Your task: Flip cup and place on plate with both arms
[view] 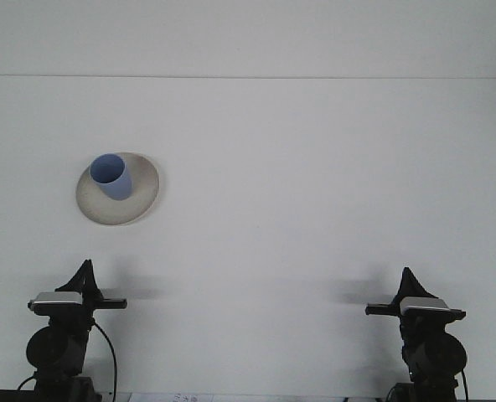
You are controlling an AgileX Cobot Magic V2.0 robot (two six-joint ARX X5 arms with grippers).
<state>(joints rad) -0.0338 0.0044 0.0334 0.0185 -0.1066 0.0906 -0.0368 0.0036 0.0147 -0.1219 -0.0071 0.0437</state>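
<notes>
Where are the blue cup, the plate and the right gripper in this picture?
blue cup [111, 177], front view, on its side wall below the open rim.
plate [144, 194], front view, on its bare right rim.
right gripper [410, 278], front view, on its dark tip.

Robotics lab test setup: plain white counter [315, 184], bare white backdrop, two arm-mounted grippers at near edge, left gripper [82, 276] and right gripper [409, 280], black cabling beside left arm.
</notes>
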